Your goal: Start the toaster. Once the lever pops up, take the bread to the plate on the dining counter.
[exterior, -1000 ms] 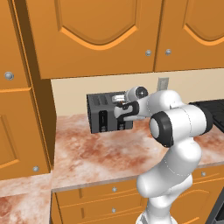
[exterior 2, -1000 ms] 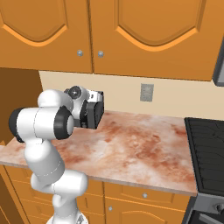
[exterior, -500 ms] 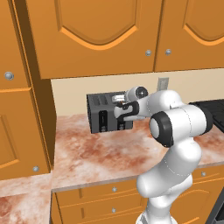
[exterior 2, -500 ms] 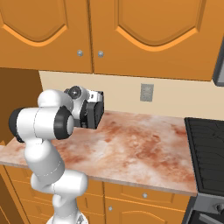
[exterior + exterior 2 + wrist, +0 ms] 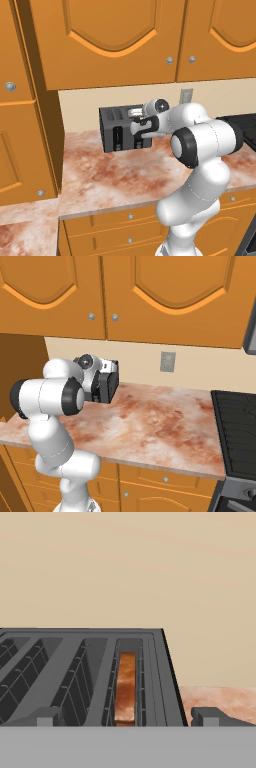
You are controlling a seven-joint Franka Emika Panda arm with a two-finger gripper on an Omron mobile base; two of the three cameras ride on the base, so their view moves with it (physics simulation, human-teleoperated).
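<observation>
Hovering with the white arm's two-finger gripper [image 5: 128, 716] spread wide just above the dark grey boxy four-slot toaster [image 5: 87, 677] on the marbled counter; thin brown bread slice [image 5: 125, 688] sunk edge-up in the rightmost slot, long axis pointing straight ahead between the fingertips

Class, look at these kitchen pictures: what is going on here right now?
A white robot arm has its tool at the front of a dark grey toaster that stands on the marbled counter under orange cabinets. The tool is open and holds nothing. In the hand view, a brown slice of bread sits down in the toaster's rightmost slot, and the other slots in view look empty. The bread has not been taken out yet.
</observation>
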